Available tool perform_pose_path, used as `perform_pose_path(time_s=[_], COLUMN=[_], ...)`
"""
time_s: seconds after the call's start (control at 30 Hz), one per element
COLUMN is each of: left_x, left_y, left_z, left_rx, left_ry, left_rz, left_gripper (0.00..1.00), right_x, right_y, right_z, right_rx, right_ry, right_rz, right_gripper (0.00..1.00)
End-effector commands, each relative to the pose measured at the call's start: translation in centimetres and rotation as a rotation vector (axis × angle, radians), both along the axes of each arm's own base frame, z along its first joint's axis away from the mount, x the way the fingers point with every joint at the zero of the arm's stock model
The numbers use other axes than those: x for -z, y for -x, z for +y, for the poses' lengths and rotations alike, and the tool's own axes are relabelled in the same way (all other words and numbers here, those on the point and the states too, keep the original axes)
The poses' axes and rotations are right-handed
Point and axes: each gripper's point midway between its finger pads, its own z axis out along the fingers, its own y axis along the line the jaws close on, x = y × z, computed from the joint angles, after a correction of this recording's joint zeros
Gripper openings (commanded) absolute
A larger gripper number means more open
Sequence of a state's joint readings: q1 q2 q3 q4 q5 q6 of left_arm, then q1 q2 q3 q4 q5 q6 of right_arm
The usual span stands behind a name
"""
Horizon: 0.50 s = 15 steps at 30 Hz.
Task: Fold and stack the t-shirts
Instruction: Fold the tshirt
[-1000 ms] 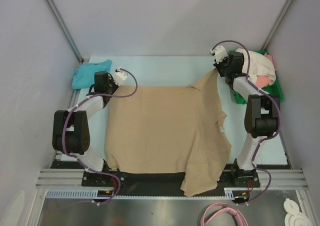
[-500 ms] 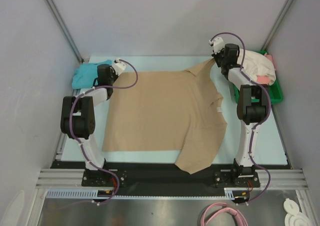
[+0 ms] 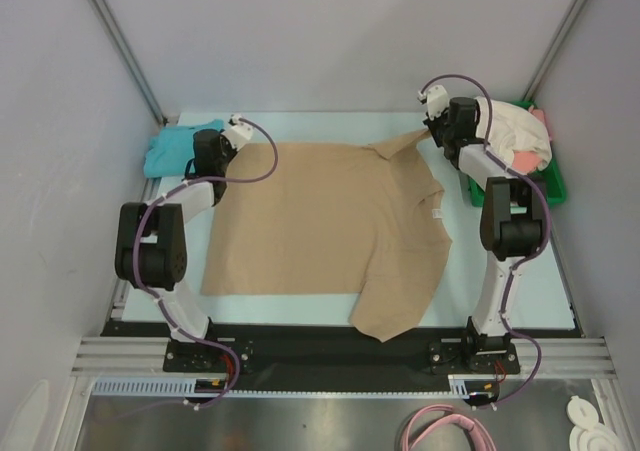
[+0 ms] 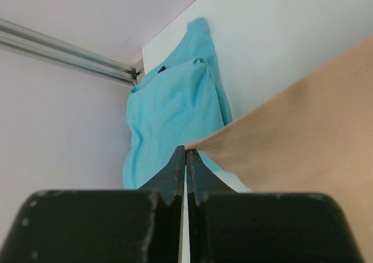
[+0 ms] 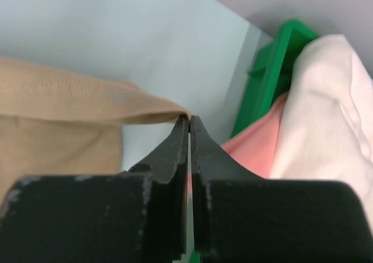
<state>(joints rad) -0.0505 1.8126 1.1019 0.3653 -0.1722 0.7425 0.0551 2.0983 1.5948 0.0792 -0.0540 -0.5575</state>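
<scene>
The tan t-shirt (image 3: 320, 221) is stretched out flat over the table, its right side doubled over and one end hanging past the near edge. My left gripper (image 3: 236, 141) is shut on its far-left corner (image 4: 201, 143). My right gripper (image 3: 432, 131) is shut on its far-right corner (image 5: 175, 112), lifted slightly. A teal-blue t-shirt (image 3: 178, 146) lies folded at the far-left corner of the table (image 4: 169, 111). A cream-white t-shirt (image 3: 515, 131) and a coral-pink t-shirt (image 3: 524, 159) sit in the tray; both also show in the right wrist view, the cream-white t-shirt (image 5: 329, 117) over the coral-pink t-shirt (image 5: 256, 146).
A green plastic tray (image 3: 549, 183) stands at the far right, close beside my right gripper. Walls and metal frame posts (image 3: 120, 46) close in the table on the far and lateral sides. A pink cable (image 3: 445, 426) lies coiled below the near rail.
Both grippers have pulled the tan t-shirt away from the near edge toward the far side. Less cloth now hangs over the near edge.
</scene>
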Motion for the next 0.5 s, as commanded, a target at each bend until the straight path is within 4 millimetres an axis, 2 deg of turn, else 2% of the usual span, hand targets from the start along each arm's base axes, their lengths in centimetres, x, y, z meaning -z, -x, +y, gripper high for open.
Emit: perform_pose_path(time_s=[0.0, 0.07, 0.1, 0.13, 0.17, 0.2, 0.23, 0.3, 0.33, 0.43, 0.47], left_x=[-4.0, -3.1, -3.6, -3.4, -3.5, -2.6, -2.5, -1.5, -1.7, -0.9, -0.6], left_y=[1.8, 3.1, 3.7, 4.1, 4.3, 4.9, 5.2, 5.9, 6.1, 7.0, 7.3], left_z=[-1.0, -1.0, -1.0, -1.1, -0.9, -0.8, -0.6, -0.5, -0.6, -0.6, -0.6], left_rx=[0.036, 0.037, 0.041, 0.048, 0.039, 0.04, 0.04, 0.043, 0.049, 0.05, 0.051], left_ry=[0.001, -0.007, -0.005, -0.016, -0.024, -0.033, -0.042, -0.046, -0.05, -0.043, -0.044], left_rz=[-0.066, -0.058, -0.073, -0.069, -0.081, -0.062, -0.057, -0.029, -0.036, -0.024, -0.017], left_gripper=[0.0, 0.0, 0.0, 0.0, 0.0, 0.0, 0.0, 0.0, 0.0, 0.01, 0.0], right_x=[-7.2, -7.2, -7.1, -5.9, -7.1, -7.1, -6.2, -6.7, -5.5, -6.0, -5.3], right_y=[1.9, 4.0, 4.6, 5.7, 6.5, 7.2, 8.0, 9.2, 10.0, 11.5, 12.2], right_z=[-0.1, 0.3, 0.4, 0.5, 0.4, 0.6, 0.6, 0.9, 1.0, 1.2, 1.2], right_rx=[-0.004, -0.019, -0.023, -0.031, -0.033, -0.038, -0.042, -0.051, -0.056, -0.066, -0.064], right_ry=[-0.019, -0.025, -0.027, -0.031, -0.032, -0.041, -0.045, -0.054, -0.061, -0.077, -0.079], right_rz=[-0.138, -0.127, -0.122, -0.097, -0.116, -0.114, -0.089, -0.091, -0.062, -0.067, -0.052], right_gripper=[0.0, 0.0, 0.0, 0.0, 0.0, 0.0, 0.0, 0.0, 0.0, 0.0, 0.0])
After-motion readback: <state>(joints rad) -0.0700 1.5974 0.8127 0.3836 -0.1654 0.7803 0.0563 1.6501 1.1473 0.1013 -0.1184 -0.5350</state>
